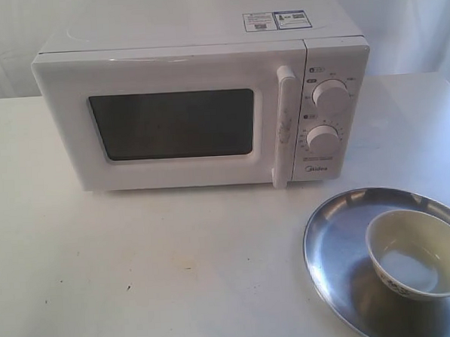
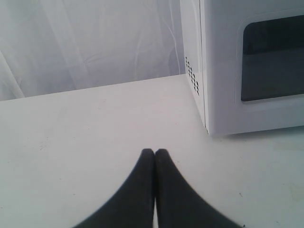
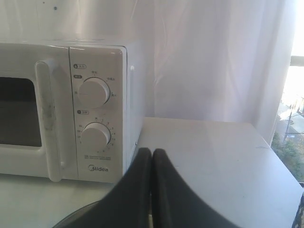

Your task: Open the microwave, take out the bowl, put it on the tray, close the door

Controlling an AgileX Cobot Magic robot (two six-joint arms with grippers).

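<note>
The white Midea microwave [image 1: 199, 109] stands at the back of the table with its door [image 1: 170, 122] closed flush and the bar handle [image 1: 285, 124] upright. The cream bowl [image 1: 418, 253] sits upright inside the steel tray [image 1: 342, 238] at the front right. Neither arm shows in the exterior view. My left gripper [image 2: 154, 152] is shut and empty above the table, off the microwave's [image 2: 251, 66] left corner. My right gripper [image 3: 151, 152] is shut and empty, just off the front right corner of the microwave [image 3: 66, 109], above the tray's rim [image 3: 78, 213].
A white curtain hangs behind the table. Bare white tabletop [image 1: 140, 271] stretches in front of and to the left of the microwave. The table's right edge [image 3: 280, 156] lies near a window.
</note>
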